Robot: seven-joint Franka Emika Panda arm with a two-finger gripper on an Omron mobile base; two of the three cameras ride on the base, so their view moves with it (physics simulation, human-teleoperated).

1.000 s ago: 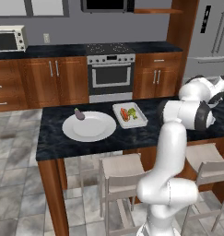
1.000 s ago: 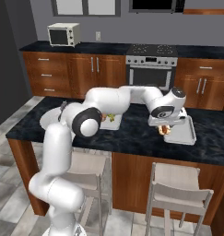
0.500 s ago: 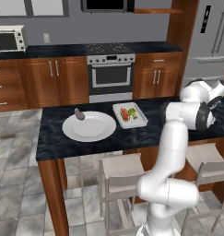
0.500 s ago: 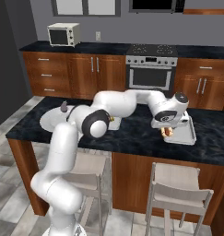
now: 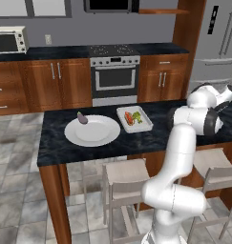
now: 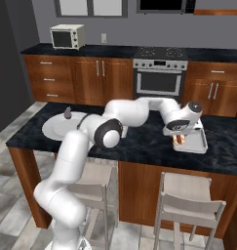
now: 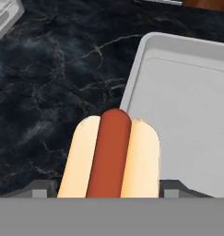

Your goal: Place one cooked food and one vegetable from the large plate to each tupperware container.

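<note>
Over the left rim of the far tupperware container (image 7: 187, 92), gripper (image 7: 109, 193) has its fingers closed on the hot dog (image 7: 111, 156). I'd nudge further inside that rim before letting go.

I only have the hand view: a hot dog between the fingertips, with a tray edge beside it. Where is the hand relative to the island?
Observer: In the right base view the gripper hangs over the near left end of the second tupperware container, at the right end of the island.
Operator: What is left on the large plate?
Observer: One dark eggplant at the far left edge of the large plate.
Operator: And the first tray?
Observer: The first tupperware container, beside the plate, holds a reddish piece and a green one.
</note>
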